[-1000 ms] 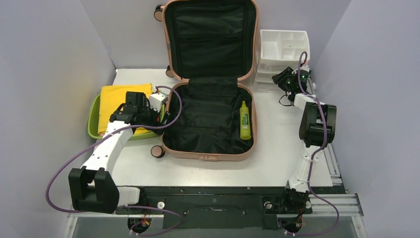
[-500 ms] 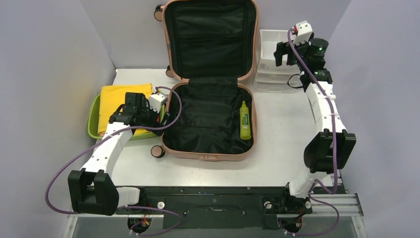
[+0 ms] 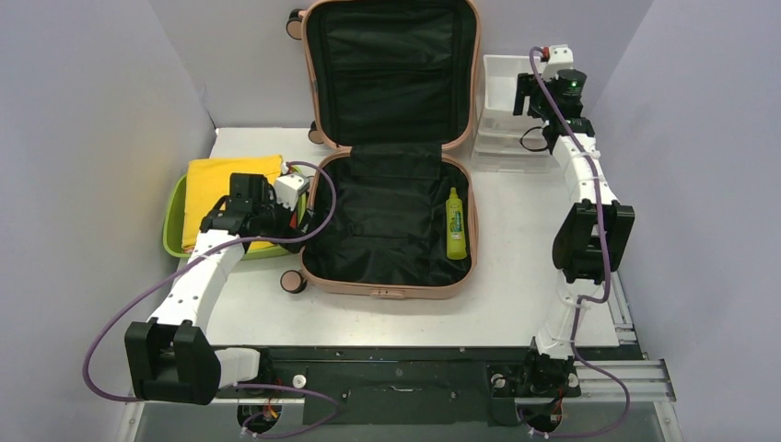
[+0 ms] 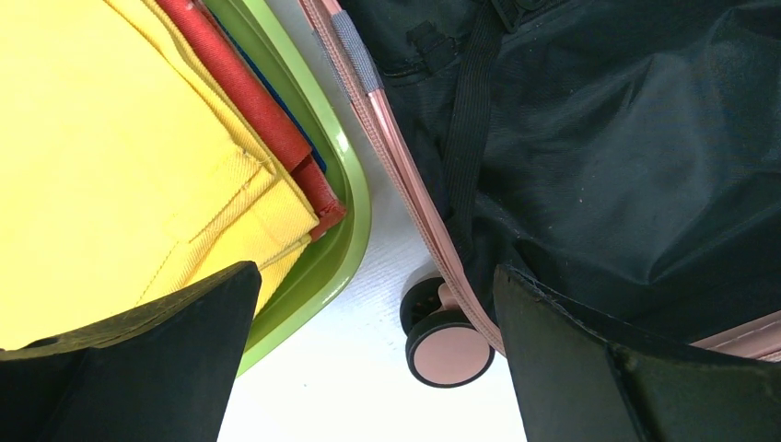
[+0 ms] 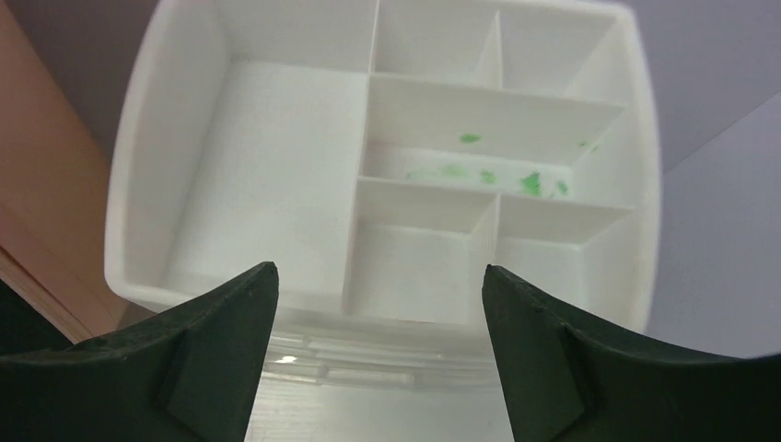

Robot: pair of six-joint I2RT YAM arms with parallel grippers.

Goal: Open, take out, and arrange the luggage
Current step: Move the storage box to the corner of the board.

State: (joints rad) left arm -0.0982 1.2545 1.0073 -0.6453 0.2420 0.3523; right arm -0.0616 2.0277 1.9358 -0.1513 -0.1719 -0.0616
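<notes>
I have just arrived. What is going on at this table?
An open suitcase is being unpacked. A bottle lies inside it. The left end effector hovers open between the suitcase and a tub of folded clothes. The right end effector hovers open over an organizer, holding nothing.

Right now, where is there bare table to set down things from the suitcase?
Widest bare table is right of the luggage, bordered by the right arm and, behind, the white organizer. A bare strip runs along its near edge. Crowded: the slim gap between the green tub and the luggage, under the left gripper.
</notes>
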